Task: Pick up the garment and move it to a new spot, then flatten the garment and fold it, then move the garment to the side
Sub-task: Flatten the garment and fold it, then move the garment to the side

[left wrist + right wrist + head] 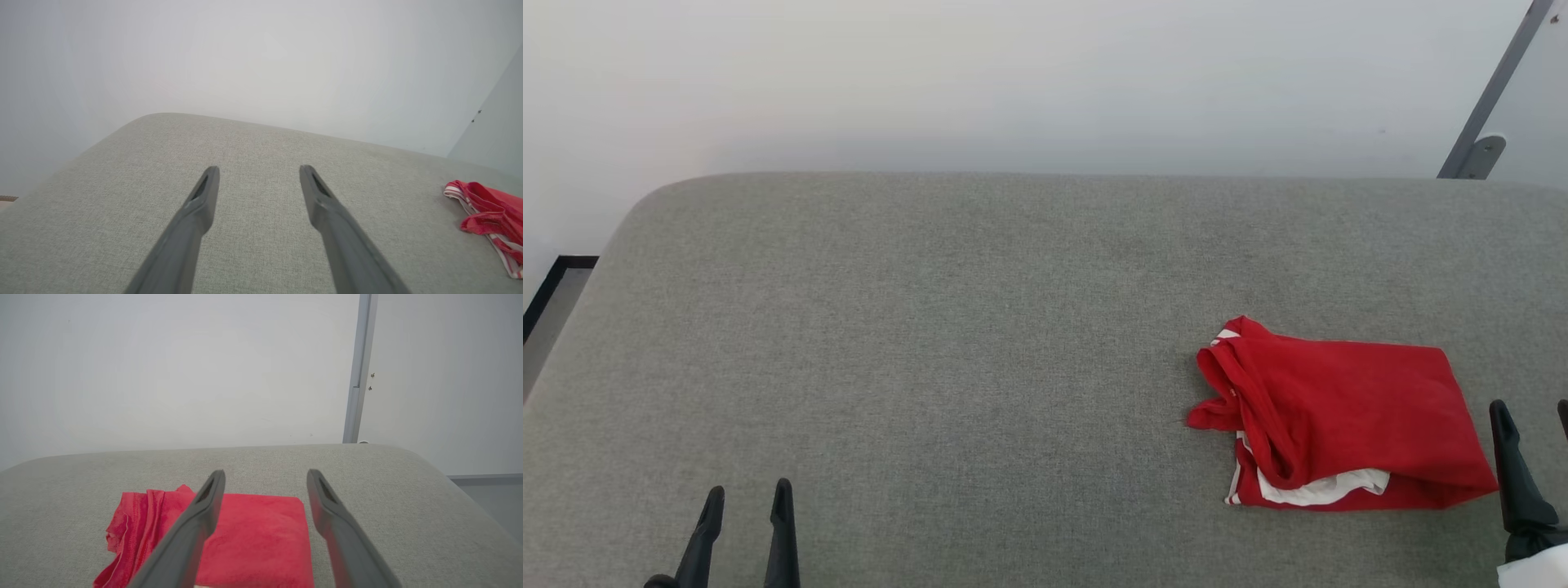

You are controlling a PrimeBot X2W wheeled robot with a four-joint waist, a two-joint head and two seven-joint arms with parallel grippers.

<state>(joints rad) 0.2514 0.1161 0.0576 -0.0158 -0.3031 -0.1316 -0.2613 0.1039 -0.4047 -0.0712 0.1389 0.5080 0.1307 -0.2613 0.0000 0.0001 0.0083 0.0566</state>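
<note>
The garment [1339, 416] lies folded into a compact red bundle at the right of the grey padded surface [980, 327], a white sleeve and striped trim peeking out at its near edge. My right gripper [1534, 412] stands open just right of the bundle, apart from it; in the right wrist view its spread fingers [265, 475] hover above the garment [253, 539]. My left gripper [749, 496] is open at the lower left, far from the shirt, nothing between its fingers [258, 170]. The garment's striped edge [490, 216] shows at the right of the left wrist view.
A white wall [1013, 82] rises behind the surface. A grey metal strut [1486, 98] leans at the back right. The surface's rounded left corner drops to a floor with a dark frame [556, 282].
</note>
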